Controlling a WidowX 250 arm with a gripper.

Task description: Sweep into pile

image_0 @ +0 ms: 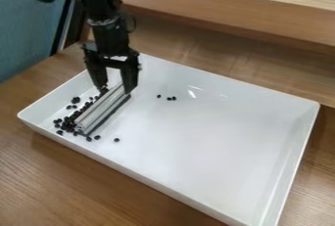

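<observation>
Gripper (115, 89) is over the left end of the white tray (216, 137) as the camera sees it, pointing down, fingers either side of the far end of a silver bar (99, 110); reads as open, not clamped on it; a hold there would leave the rest of the length free to work as a blade. Bar lies low in the tray, dark strip along its lower edge, long side facing the main clump of dark beans (67, 124), which sits between bar and the tray's short end wall. That placement makes sense: broad face to the beans, wall behind as a likely backstop. Some beans seem right against the bar, a few scattered nearer the wall. Strays: a small group (171, 98) out on the open floor past the far end of the bar, plus a lone bean (116, 140) off its near end, both on the wrong side for a push toward the wall. Judged partly done, pile loose; step in hand looks like herding. Strays probably need the bar lifted and set down beyond them. Risk: beans slipping around the near end, or bar twisting, if it's held at one end.
</observation>
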